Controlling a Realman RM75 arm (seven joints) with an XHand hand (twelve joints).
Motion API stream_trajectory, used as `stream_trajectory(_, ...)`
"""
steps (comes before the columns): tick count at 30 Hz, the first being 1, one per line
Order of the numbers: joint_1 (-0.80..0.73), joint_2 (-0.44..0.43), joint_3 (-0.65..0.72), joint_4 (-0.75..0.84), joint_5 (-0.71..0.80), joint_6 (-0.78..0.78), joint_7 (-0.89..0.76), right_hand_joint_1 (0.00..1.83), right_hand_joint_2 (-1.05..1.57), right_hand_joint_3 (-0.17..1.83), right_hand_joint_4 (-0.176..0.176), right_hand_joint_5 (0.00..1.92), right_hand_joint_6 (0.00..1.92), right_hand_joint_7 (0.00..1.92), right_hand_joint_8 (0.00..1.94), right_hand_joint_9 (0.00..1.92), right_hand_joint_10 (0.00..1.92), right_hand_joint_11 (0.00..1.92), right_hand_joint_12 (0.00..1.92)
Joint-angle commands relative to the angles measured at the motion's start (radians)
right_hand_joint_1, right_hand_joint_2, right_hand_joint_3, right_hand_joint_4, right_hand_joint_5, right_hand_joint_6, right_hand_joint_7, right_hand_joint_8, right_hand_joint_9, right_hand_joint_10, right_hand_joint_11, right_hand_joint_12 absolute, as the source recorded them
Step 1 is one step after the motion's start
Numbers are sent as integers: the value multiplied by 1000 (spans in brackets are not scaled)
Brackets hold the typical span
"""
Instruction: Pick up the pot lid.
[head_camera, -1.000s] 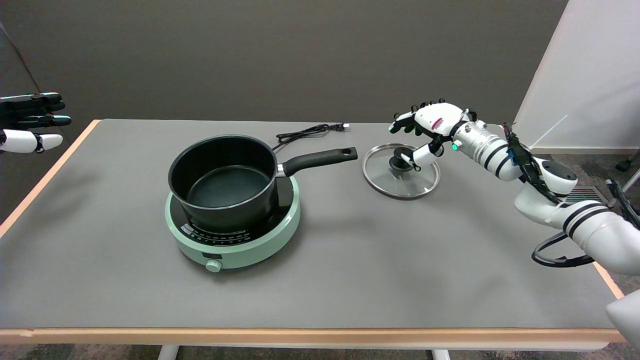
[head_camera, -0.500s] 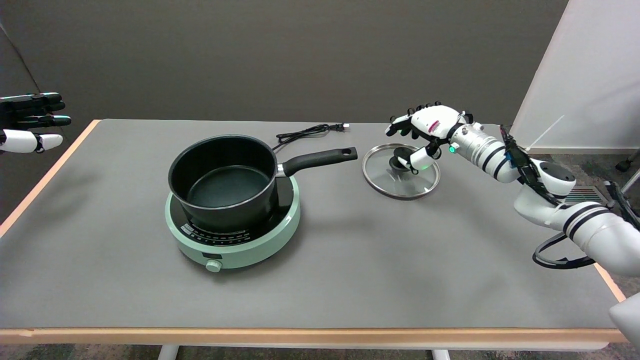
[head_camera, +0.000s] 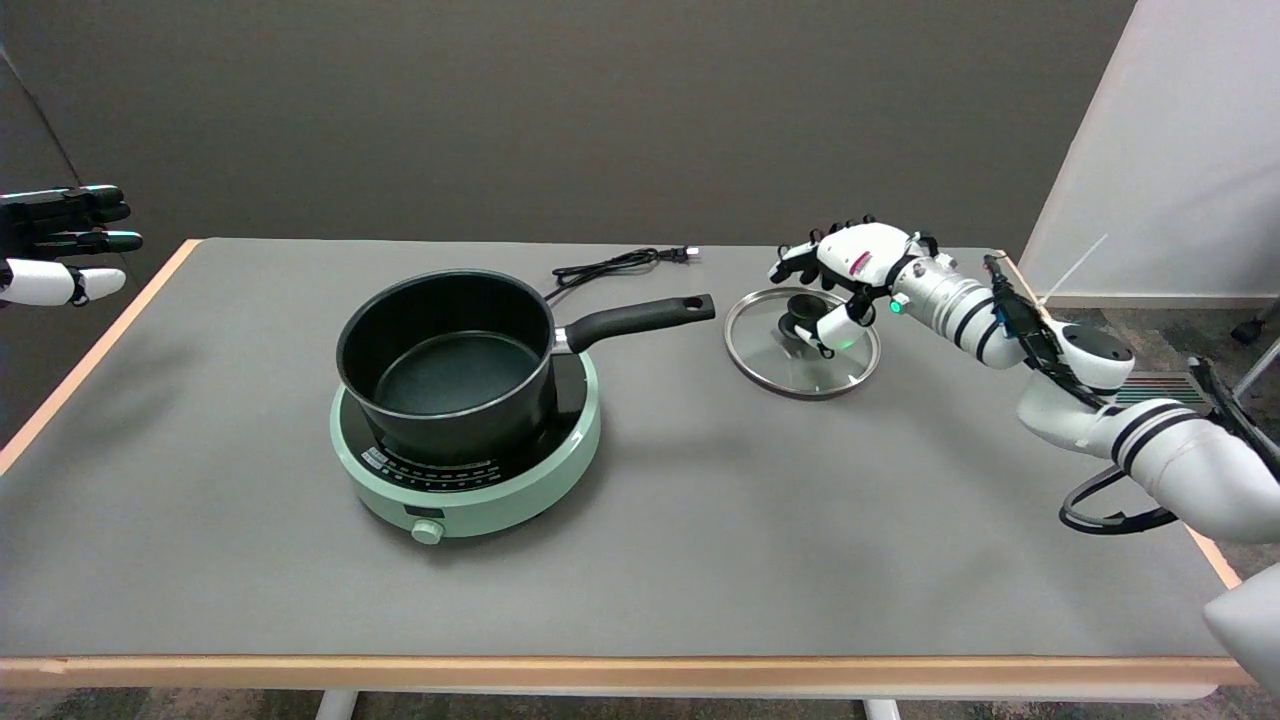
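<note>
1. Head view shows my right hand (head_camera: 850, 275) poised over the far right part of the pot lid (head_camera: 802, 344), my fingers (head_camera: 790, 262) spread and curled, holding nothing; the thumb sits low beside the knob (head_camera: 800, 312) on its right, the other fingertips arch above and behind it
2. What the coming move turns on: the knob lies just below and slightly left of my palm, in the gap between thumb and fingertips, so I judge I must lower a little and close around it; whether the thumb already touches the knob I cannot tell
3. The lid is round glass with a metal rim, lying flat on the counter (head_camera: 700, 560) knob up, so it has no long axis; the knob is the only real handhold
4. My right hand is by far the nearer; the idle left hand (head_camera: 60, 245) hangs in the air at the far left, well apart
5. Left of the lid, the tip of the pot handle (head_camera: 640, 318) comes near the rim but does not touch it; the black pot (head_camera: 445, 365) sits open on the green hotplate (head_camera: 470, 490)
6. A black power cord (head_camera: 615, 265) lies coiled behind the handle
7. Nothing stands between my fingers and the knob; on the lift I would watch the handle tip
</note>
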Motion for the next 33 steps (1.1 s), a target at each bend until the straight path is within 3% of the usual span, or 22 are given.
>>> stream_trajectory(1,36,-15,-28,-59,-17,-8,2,859,580,904,176,551,255,721,270,751,705,426,677)
stream_trajectory(33,34,-6,-28,-66,-17,-8,3,877,604,892,176,658,428,791,305,767,772,442,683)
